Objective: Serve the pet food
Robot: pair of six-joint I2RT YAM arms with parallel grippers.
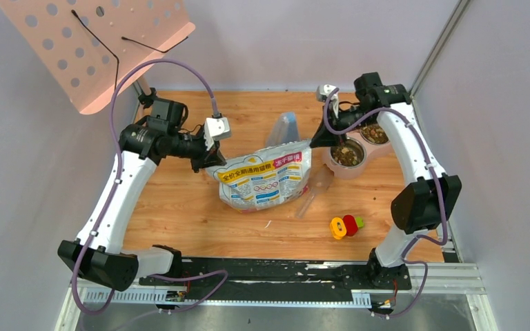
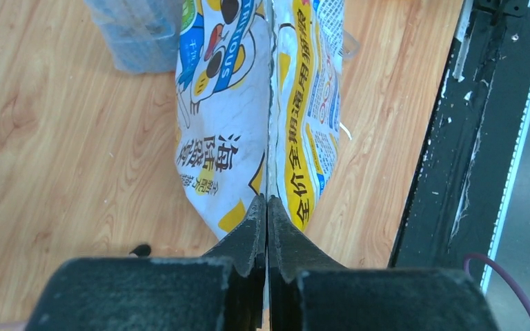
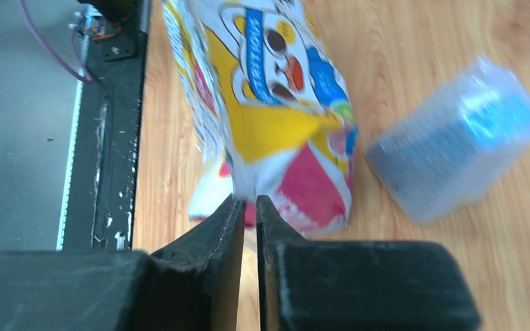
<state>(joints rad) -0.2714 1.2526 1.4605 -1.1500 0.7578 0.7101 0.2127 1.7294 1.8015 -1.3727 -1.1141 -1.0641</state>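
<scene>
The pet food shows as brown kibble in the two steel bowls of the pink stand at the right. The printed bag hangs tilted between both grippers over the middle of the table. My left gripper is shut on the bag's left edge; in the left wrist view the jaws pinch its seam. My right gripper is slightly open at the bag's magenta corner, next to the near bowl. In the blurred right wrist view the fingertips meet that corner.
A clear plastic container stands behind the bag and also shows in the left wrist view and the right wrist view. A clear scoop lies right of the bag. A red-yellow-green toy lies front right. A pink perforated board hangs at the back left.
</scene>
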